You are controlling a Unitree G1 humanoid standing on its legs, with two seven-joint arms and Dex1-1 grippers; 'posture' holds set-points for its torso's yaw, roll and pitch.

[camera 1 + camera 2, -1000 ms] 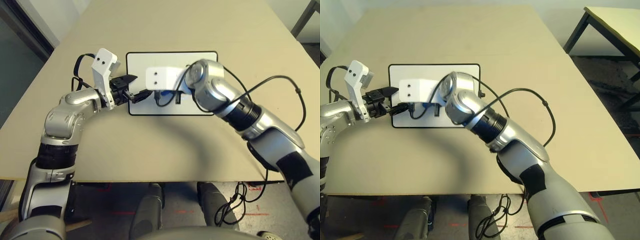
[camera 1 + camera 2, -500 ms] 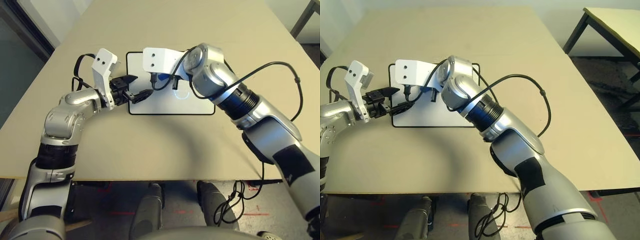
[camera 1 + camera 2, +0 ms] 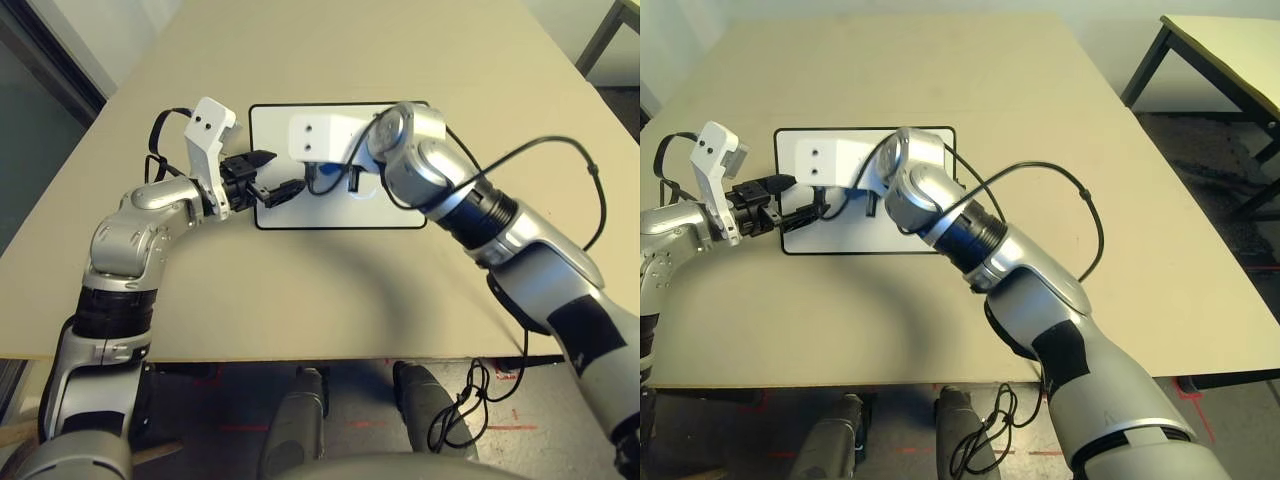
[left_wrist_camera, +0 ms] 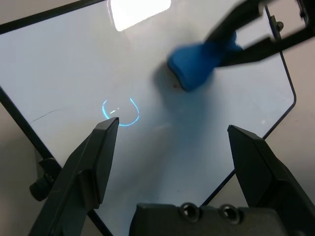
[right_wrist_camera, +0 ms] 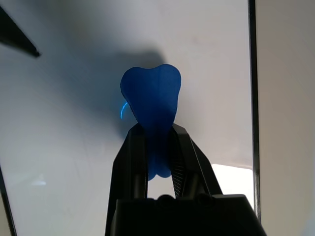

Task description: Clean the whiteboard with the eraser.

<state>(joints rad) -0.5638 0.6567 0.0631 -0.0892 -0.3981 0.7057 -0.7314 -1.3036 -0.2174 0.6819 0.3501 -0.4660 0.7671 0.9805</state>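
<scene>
Shifted slightly nearer than half a second ago, the right pincer (image 5: 158, 152) is clamped on the blue eraser's (image 5: 151, 96) waist, over the whiteboard (image 3: 340, 228). Near the board's left edge, the left pincer (image 4: 170, 125) stands wide, empty. The board looks mostly clean; faint marks possibly remain.

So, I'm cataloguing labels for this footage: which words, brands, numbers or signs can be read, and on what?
None can be read.
Whiteboard: glowing blue arc and faint dark line, no letters.
Eraser: no text seen.
Floor: red marks, too small to tell if they spell anything.
</scene>
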